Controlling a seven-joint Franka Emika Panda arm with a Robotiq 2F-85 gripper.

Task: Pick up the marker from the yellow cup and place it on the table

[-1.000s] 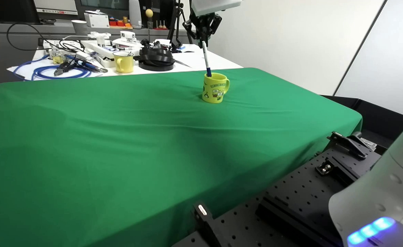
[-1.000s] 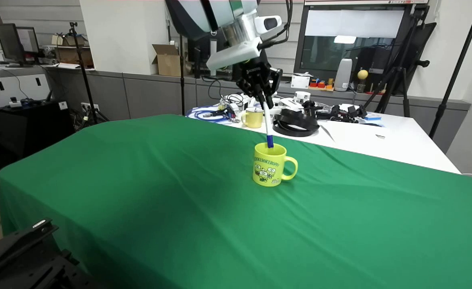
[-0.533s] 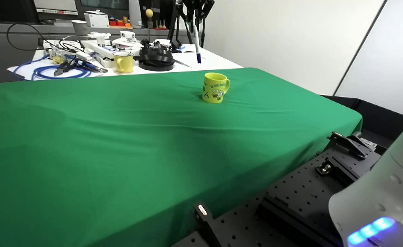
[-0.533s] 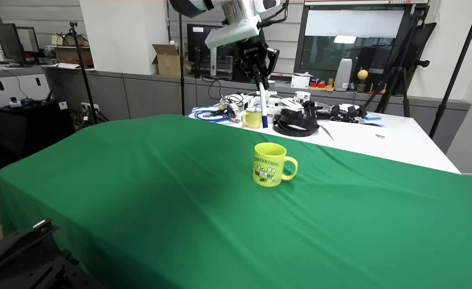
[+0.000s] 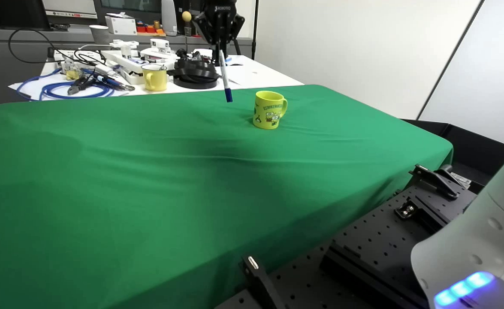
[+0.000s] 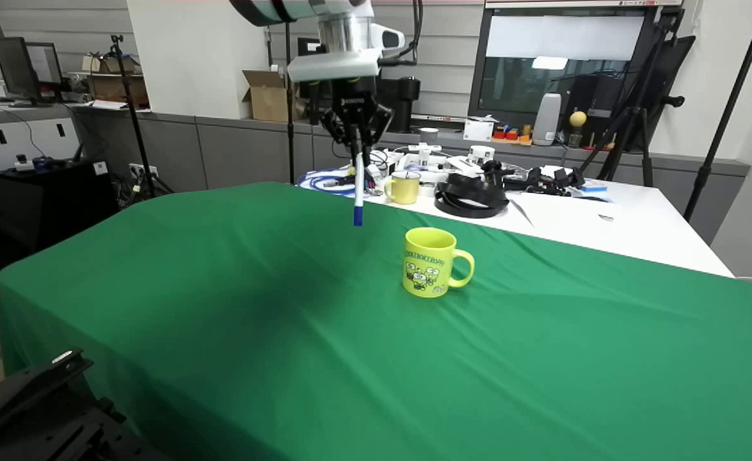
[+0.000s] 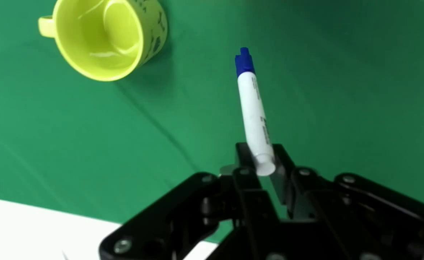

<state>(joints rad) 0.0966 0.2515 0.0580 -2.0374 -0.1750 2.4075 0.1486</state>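
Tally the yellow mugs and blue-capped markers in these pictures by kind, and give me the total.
Yellow mugs: 2 (the printed mug on the green-covered table, the other mug on the white table)
Blue-capped marker: 1 (held in the gripper)
Total: 3

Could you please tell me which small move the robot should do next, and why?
Probably lower the pincer a little toward the green-draped table. It is closed on the blue-capped marker, which hangs with its cap downward, outside the yellow mug and beside it. The marker does not seem to touch the table yet.
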